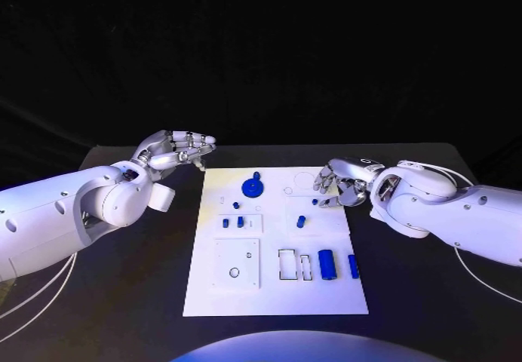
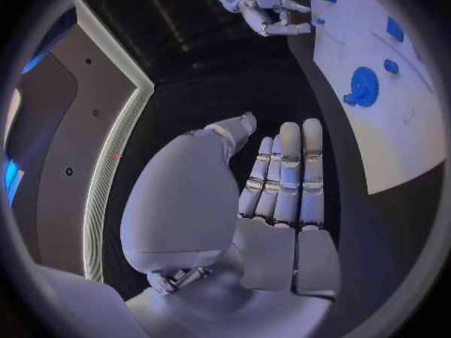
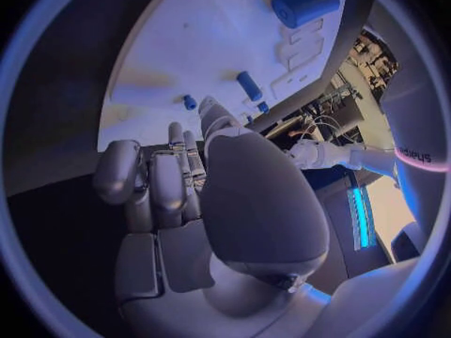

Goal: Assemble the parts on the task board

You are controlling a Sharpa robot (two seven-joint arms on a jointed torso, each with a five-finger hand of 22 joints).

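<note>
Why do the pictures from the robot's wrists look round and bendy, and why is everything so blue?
Both wrist views come through a fisheye lens, so the picture is a circle and the task board has curved edges in the left wrist view. In the head view its edges look straight, bluish light tints the board, and the room behind is black. The left hand looks huge because it is close.

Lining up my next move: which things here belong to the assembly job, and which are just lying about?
Job:
task board
blue gear
large cylinder
small cylinder
small pegs
left hand, holding nothing
right hand, over the board's right edge

Lying about:
black table
</note>
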